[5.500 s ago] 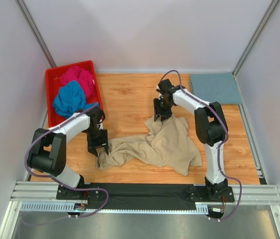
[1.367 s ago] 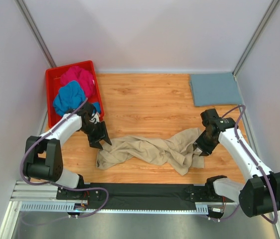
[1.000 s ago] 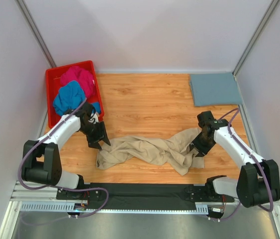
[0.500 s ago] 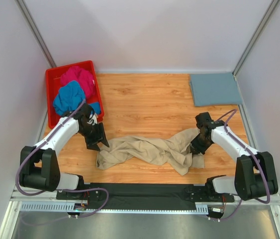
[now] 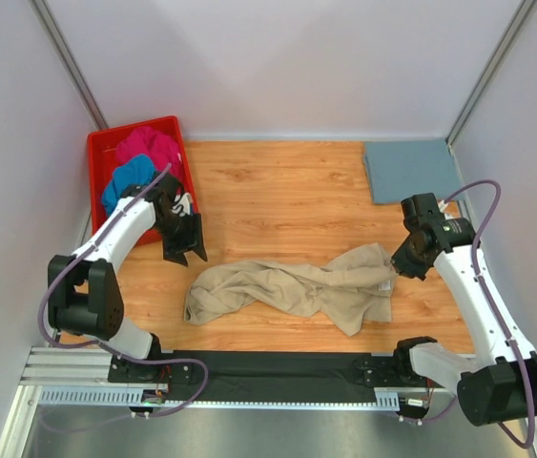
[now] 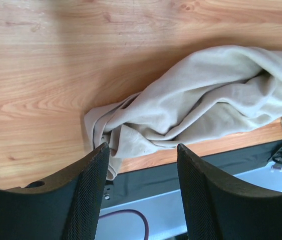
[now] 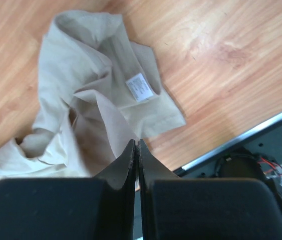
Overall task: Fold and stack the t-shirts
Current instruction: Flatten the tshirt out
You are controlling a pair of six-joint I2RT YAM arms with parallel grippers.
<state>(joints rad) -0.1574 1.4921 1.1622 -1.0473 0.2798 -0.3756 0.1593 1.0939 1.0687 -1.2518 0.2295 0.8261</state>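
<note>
Right gripper (image 7: 135, 145): jaws are pressing fully together, and a thin flap of the beige t-shirt (image 7: 80, 60) is running up taut into the tips. It is judged to be pinching that flap at the shirt's right end. Probable reason for the hold: drawing the cloth out sideways so the bunched body can be spread flat before any fold.

A small white tag (image 7: 142, 86) is showing on the inside of the neck area, just beyond the pinched flap. Print on it is too small to read; no brand or other writing is making itself out anywhere.

The beige t-shirt is lying crumpled in a long band across the near part of the table (image 5: 287, 191), between the two arms.

Left gripper (image 6: 143, 150): jaws are standing wide apart and gripping nothing. It is hovering above the shirt's left end, clear of the cloth, likely placed there to come down on a matching corner.

Further out, a red bin (image 5: 93, 176) at the far left is holding the magenta t-shirt (image 5: 149, 148) and the blue t-shirt (image 5: 127, 181), both balled up and awaiting folding. The grey-blue t-shirt (image 5: 413, 170) is lying folded flat at the far right corner, presumably the start of the stack.
</note>
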